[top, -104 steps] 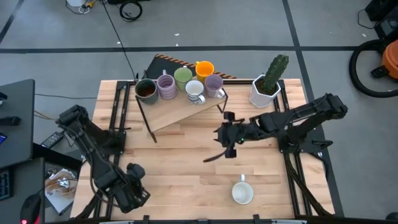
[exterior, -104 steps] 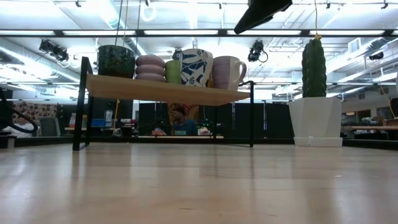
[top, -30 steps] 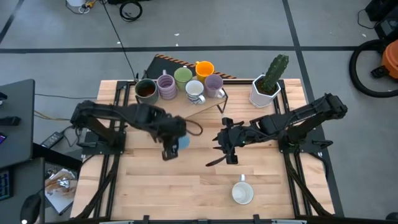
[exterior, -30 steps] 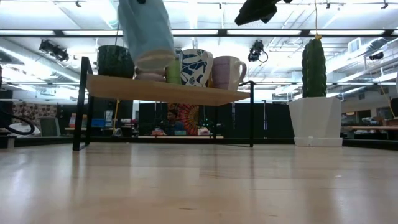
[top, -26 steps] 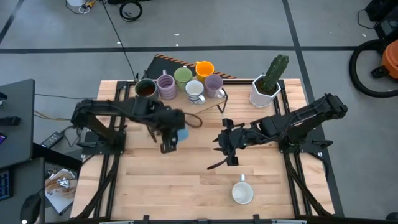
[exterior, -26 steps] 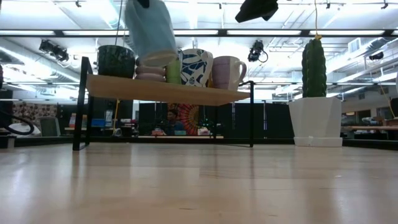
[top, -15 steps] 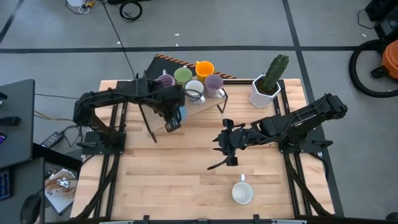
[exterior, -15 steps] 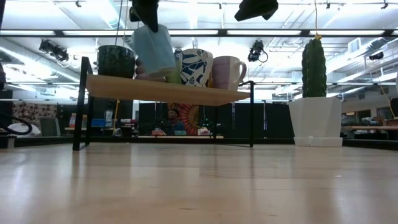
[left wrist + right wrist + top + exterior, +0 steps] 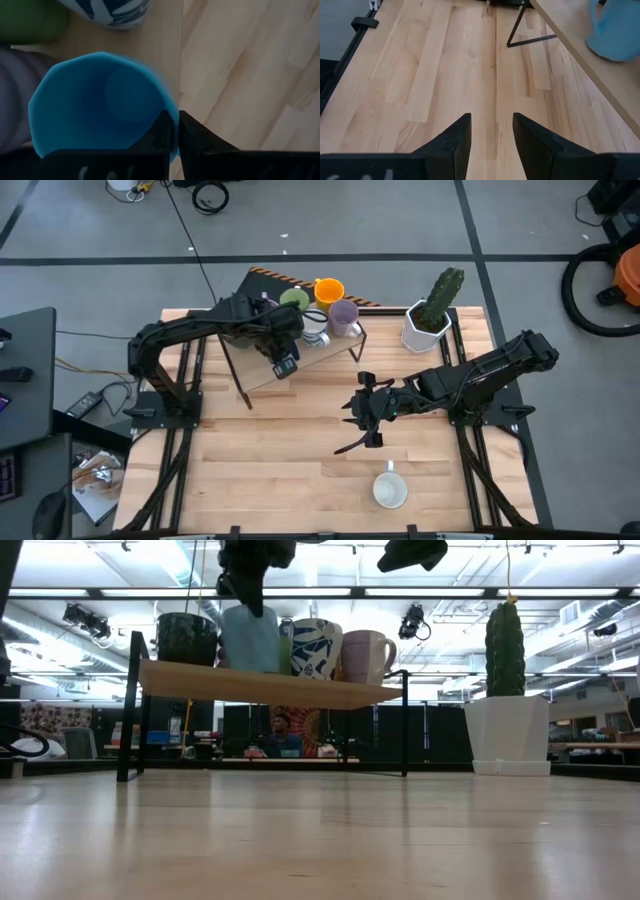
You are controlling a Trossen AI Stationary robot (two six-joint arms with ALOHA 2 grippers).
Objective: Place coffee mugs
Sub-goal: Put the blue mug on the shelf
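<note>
Since the earlier frames the left arm has swung from the near-left corner of the counter (image 9: 300,470) up to the raised shelf (image 9: 270,686), carrying the blue mug (image 9: 100,107); the right arm has barely shifted.

Nearest the front edge: one white mug (image 9: 390,489) sits upright on the counter, untouched.

Mid-counter: right gripper (image 9: 364,418) hovers with jaws apart, empty, pointing toward the shelf. It is the arm nearer the white mug, which lies just in front of it.

Farther back: left gripper (image 9: 284,366) is clamped on the blue mug's rim, fingers pinching the wall. Mug is upright, at the shelf's front edge, its base on or just above the board; contact uncertain.

Behind it: lilac, green, orange and patterned mugs, closely packed. Judgement: release needs a straight lift to clear neighbours.
</note>
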